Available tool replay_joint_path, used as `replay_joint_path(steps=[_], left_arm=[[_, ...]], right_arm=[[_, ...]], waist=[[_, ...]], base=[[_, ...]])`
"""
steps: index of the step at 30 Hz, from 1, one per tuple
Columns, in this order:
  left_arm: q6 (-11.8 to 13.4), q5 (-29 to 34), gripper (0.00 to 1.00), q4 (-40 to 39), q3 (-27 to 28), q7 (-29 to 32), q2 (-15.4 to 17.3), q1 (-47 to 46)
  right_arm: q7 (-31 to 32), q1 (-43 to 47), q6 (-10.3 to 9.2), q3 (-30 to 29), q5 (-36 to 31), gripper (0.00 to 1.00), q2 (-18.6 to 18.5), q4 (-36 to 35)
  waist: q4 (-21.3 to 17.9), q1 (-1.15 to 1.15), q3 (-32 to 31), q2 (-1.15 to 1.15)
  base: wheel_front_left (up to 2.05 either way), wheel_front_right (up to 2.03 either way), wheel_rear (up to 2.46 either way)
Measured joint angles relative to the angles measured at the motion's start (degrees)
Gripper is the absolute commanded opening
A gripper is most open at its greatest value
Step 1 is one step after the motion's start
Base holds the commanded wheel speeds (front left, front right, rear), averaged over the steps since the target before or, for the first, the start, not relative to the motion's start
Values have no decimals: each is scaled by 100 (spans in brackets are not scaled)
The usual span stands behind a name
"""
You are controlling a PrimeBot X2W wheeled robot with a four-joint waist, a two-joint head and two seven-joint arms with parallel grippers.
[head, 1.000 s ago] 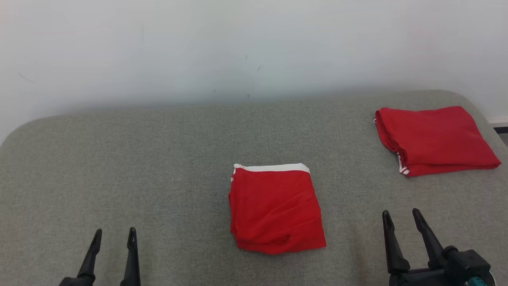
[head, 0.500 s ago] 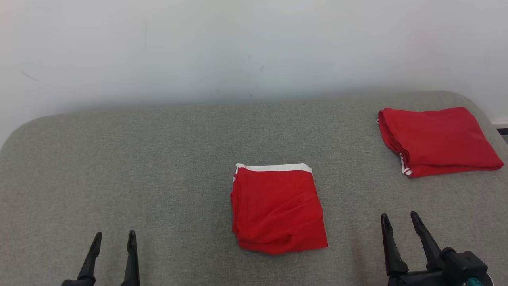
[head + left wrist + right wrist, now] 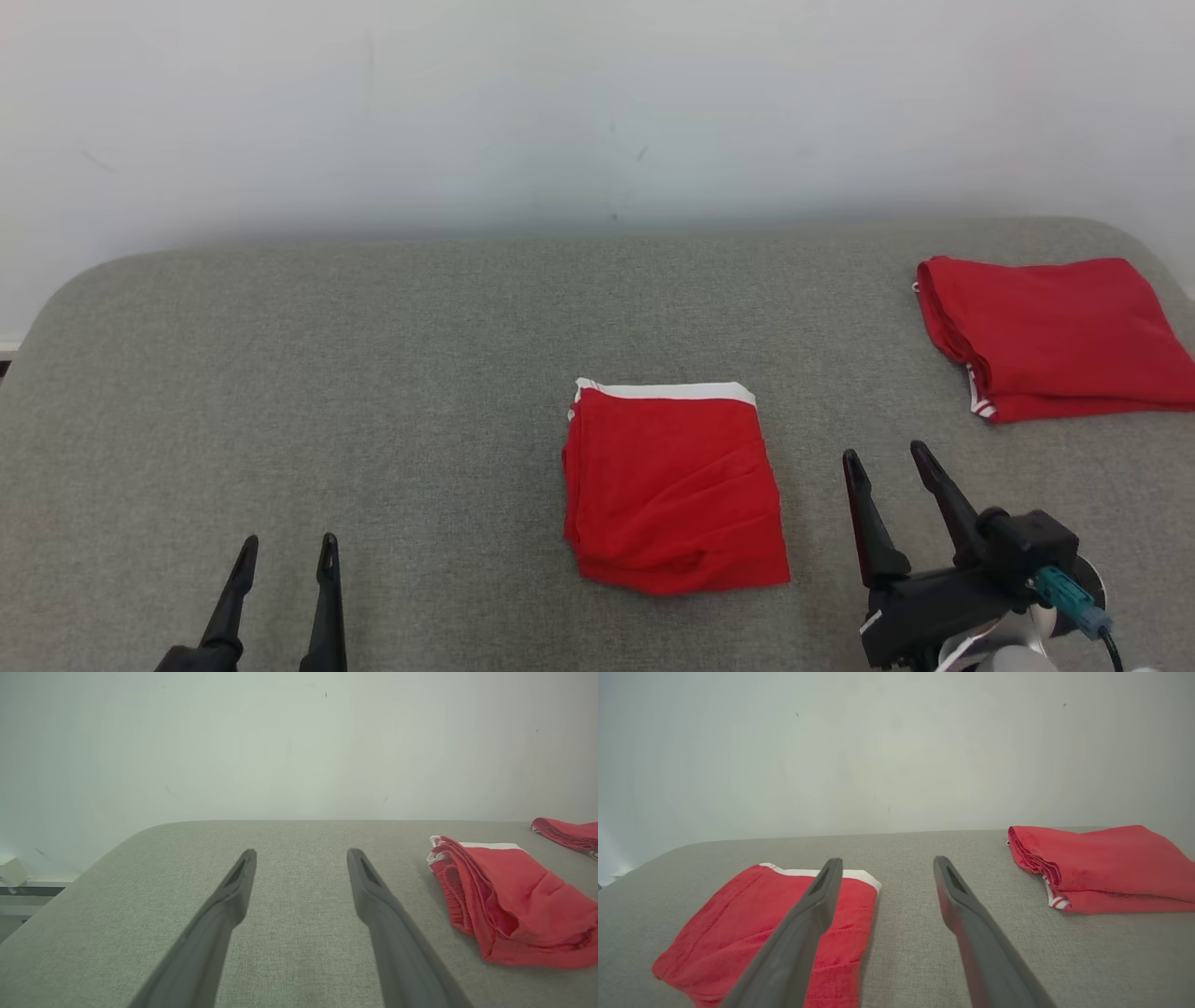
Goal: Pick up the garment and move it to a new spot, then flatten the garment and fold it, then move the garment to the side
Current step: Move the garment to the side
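Jaws of the left gripper (image 3: 289,541) and of the right gripper (image 3: 883,451) stand released, grasping nothing, above the grey fabric surface (image 3: 373,373). Between them lies the folded red garment with a white band (image 3: 672,495); a second folded red garment (image 3: 1055,336) rests at the far right corner.

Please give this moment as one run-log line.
centre garment: folded, untouched | second garment: folded, far right | left gripper: open, empty | right gripper: open, empty, beside centre garment
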Motion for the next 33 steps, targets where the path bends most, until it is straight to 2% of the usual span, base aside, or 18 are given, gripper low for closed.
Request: replay_joint_path(steps=[17,33], left_arm=[[-1,-94,100,132,-332,0,-73,-550],[0,-111,100,186,-331,0,-74,-703]], right_arm=[[270,-1664,0,244,18,100,93,2351],[101,-2213,0,336,191,100,269,3947]], waist=[[561,1,494,0],[766,1,743,0]], base=[[0,0,0],[0,0,0]])
